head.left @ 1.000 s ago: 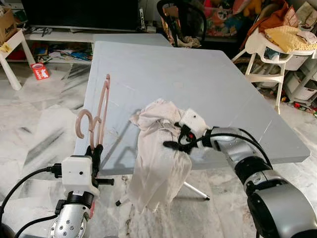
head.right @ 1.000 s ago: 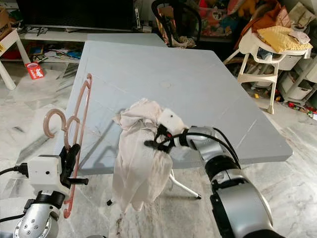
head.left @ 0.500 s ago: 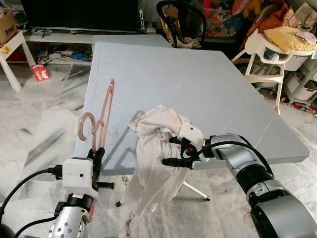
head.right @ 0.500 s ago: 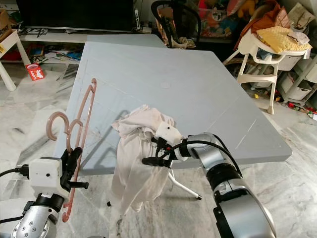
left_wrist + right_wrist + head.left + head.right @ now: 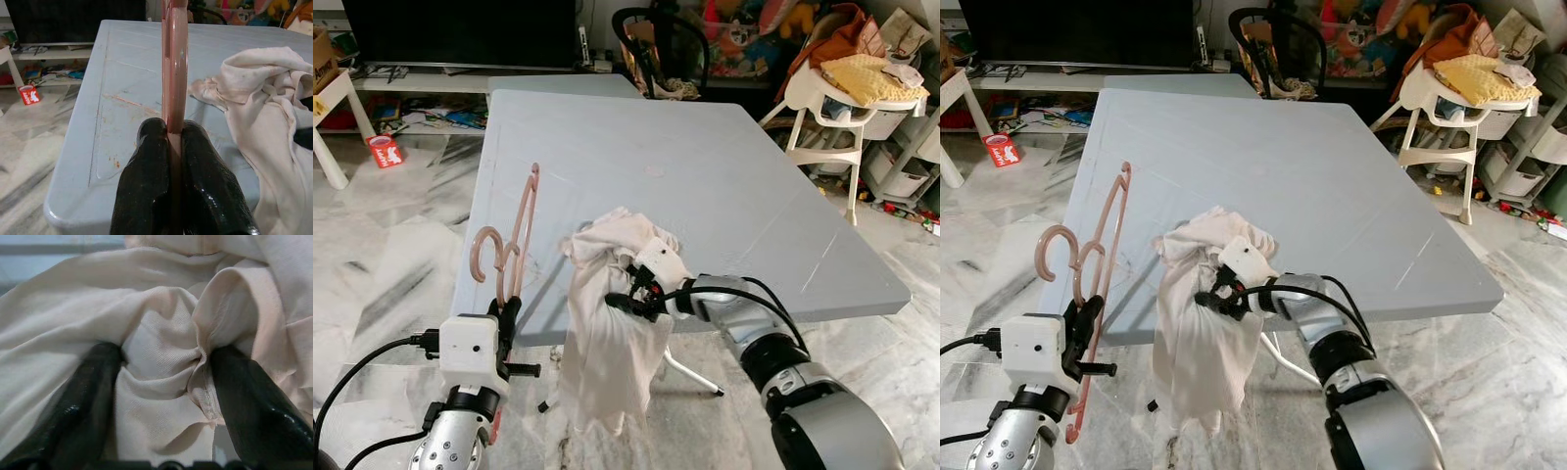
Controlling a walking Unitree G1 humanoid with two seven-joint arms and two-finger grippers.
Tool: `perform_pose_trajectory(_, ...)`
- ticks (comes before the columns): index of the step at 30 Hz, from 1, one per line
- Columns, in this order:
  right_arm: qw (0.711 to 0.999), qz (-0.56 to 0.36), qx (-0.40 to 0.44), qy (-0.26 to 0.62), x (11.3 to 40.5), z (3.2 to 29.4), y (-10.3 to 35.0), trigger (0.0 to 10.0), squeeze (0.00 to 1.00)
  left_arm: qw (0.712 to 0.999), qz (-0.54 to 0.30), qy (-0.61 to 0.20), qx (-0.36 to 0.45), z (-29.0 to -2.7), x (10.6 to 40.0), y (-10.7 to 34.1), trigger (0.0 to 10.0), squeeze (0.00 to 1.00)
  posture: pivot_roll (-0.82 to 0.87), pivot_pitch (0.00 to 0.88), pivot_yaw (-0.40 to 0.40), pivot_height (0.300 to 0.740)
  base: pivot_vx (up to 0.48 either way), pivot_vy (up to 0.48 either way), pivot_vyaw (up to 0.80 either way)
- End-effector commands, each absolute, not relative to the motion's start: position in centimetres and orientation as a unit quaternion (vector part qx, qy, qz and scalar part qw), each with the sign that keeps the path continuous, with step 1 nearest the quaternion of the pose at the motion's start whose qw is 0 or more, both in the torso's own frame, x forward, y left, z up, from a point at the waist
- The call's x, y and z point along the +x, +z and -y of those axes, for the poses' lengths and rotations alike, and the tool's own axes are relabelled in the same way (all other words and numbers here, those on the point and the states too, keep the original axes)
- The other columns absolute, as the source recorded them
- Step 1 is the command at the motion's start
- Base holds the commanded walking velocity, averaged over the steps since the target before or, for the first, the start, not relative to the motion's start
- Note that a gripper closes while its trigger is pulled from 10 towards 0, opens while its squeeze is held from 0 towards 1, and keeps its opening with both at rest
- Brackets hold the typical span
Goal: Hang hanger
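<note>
Our left gripper (image 5: 175, 142) is clamped on the lower part of the pink hanger (image 5: 514, 235), both fingers (image 5: 146, 171) pressed against its flat bar. The hanger stands upright above the gripper, its hook (image 5: 1056, 253) curling away from the table (image 5: 705, 176) and its frame rising past the table's near corner.

Across from it, our right gripper (image 5: 625, 296) has its fingers (image 5: 93, 396) spread part way, with a fold of the cream cloth (image 5: 1200, 333) bunched between them; we cannot tell how firmly it is pinched. The cloth lies just beside the hanger without touching it, heaped on the table's front edge and hanging down toward the marble floor (image 5: 391, 264).

Beyond the table stand a white high chair (image 5: 837, 98) and a black chair (image 5: 1268, 44).
</note>
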State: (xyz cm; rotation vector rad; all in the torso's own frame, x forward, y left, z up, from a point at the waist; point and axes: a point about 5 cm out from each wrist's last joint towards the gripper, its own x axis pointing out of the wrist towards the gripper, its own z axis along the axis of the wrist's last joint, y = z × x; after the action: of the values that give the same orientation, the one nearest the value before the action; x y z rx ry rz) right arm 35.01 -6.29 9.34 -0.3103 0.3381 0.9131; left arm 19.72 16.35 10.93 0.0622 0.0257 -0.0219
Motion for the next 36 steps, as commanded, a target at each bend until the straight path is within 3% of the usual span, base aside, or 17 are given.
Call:
perform_pose_trajectory(1,0.885,-0.185,-0.155,0.399,35.2,6.9,8.6,0.0,0.0,0.999,-0.024,-0.009,0.031,-16.2,19.6,10.6,10.0,0.0,0.25,0.048,-0.126,0.74,0.0,0.0,0.0)
perform_pose_trajectory(17,0.943,-0.146,-0.078,0.289,38.0,4.3,13.1,0.0,0.0,1.0,-0.018,-0.01,0.021,-15.7,19.9,10.8,10.0,0.0,0.24,0.059,-0.129,0.74,0.0,0.0,0.0)
perform_pose_trajectory(24,0.967,-0.033,-0.009,0.254,39.9,3.5,19.0,0.0,0.0,1.0,-0.013,-0.008,0.02,-15.7,20.1,11.0,10.0,0.0,0.24,0.059,-0.129,0.74,0.0,0.0,0.0)
perform_pose_trajectory(28,0.977,0.032,0.028,0.208,41.0,4.6,22.9,0.0,0.0,1.0,-0.015,-0.007,0.022,-15.8,20.1,10.9,10.0,0.0,0.25,0.065,-0.123,0.74,0.0,0.0,0.0)
perform_pose_trajectory(32,0.981,0.045,0.031,0.189,41.5,5.1,24.7,0.0,0.0,1.0,-0.015,-0.009,0.022,-15.7,20.2,10.9,10.0,0.0,0.24,0.067,-0.121,0.74,0.0,0.0,0.0)
perform_pose_trajectory(36,0.981,0.104,-0.002,0.165,42.1,5.7,30.0,0.0,0.0,1.0,-0.015,-0.013,0.022,-15.5,20.4,10.9,10.0,0.0,0.24,0.067,-0.123,0.74,0.0,0.0,0.0)
